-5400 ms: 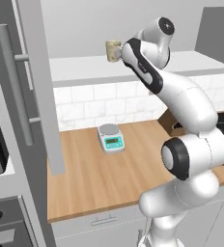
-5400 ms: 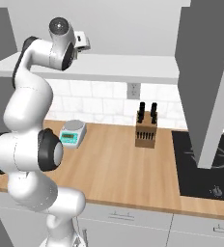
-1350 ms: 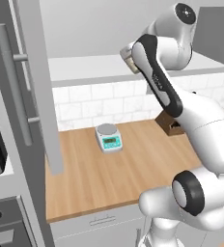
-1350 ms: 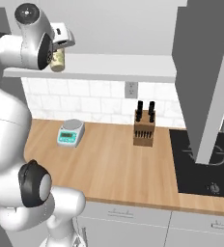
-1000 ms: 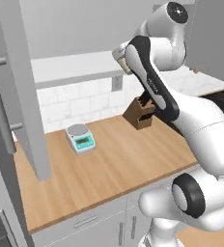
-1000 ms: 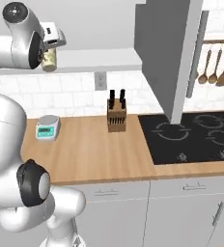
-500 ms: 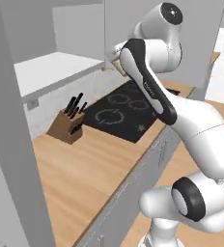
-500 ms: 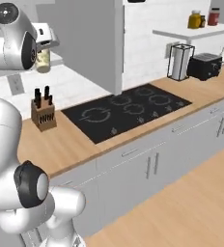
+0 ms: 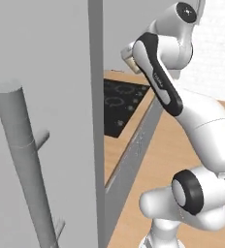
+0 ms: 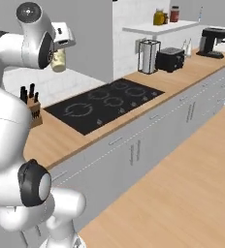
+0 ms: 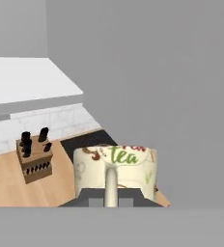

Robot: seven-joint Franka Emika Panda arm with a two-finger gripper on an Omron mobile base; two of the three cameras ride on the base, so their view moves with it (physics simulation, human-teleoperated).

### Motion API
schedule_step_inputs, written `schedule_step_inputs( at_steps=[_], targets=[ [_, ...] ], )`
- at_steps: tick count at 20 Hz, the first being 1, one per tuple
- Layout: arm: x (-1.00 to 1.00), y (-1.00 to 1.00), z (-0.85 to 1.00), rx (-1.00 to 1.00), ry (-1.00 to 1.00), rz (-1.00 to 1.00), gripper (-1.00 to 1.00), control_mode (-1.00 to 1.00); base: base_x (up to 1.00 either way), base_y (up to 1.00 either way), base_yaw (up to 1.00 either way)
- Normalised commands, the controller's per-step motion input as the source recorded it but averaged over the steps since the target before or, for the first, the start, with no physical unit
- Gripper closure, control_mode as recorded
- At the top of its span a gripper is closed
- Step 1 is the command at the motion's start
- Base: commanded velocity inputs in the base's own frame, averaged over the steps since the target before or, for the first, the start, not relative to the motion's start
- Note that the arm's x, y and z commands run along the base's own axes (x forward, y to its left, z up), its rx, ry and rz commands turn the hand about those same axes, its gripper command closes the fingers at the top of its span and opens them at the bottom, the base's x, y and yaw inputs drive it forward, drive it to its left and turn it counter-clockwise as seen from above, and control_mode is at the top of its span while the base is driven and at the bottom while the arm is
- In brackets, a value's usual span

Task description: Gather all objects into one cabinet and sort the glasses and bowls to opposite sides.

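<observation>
My gripper is shut on the cream mug, held high above the counter. In the hand view the mug sits close at the bottom, printed with "tea", its loop handle facing the camera. In the left base view a bit of the mug peeks out behind the forearm. The cabinet's white shelf board lies up and left of the mug, and a flat grey door panel stands beside it. A grey cabinet door with a long bar handle looms very close. The tan cup and both bowls are out of view.
Below the mug runs a wooden counter with a knife block and a black cooktop. Farther right stand a paper-towel holder, a toaster and a coffee machine. Jars sit on a high shelf.
The base has swung round, so the whole scene has shifted: the scale has left the picture and the cooktop has come in. The mug stays in the gripper.
</observation>
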Motion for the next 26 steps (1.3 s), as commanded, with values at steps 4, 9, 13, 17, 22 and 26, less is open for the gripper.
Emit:
schedule_step_inputs(
  at_steps=[4, 9, 13, 17, 22, 26],
  targets=[
    [0.00, 0.00, 0.00, 0.00, 0.00, 0.00, 1.00, 1.00, -0.75, 0.00, -0.19],
    [0.00, 0.00, 0.00, 0.00, 0.00, 0.00, 1.00, 1.00, -0.40, 0.02, -0.78],
    [0.00, 0.00, 0.00, 0.00, 0.00, 0.00, 1.00, 1.00, -0.12, 0.28, -0.77],
    [0.00, 0.00, 0.00, 0.00, 0.00, 0.00, 1.00, 1.00, -0.04, 0.31, -0.75],
    [0.00, 0.00, 0.00, 0.00, 0.00, 0.00, 1.00, 1.00, 0.48, -0.27, -0.17],
    [0.00, 0.00, 0.00, 0.00, 0.00, 0.00, 1.00, 1.00, 1.00, -0.06, -0.09]
  ],
)
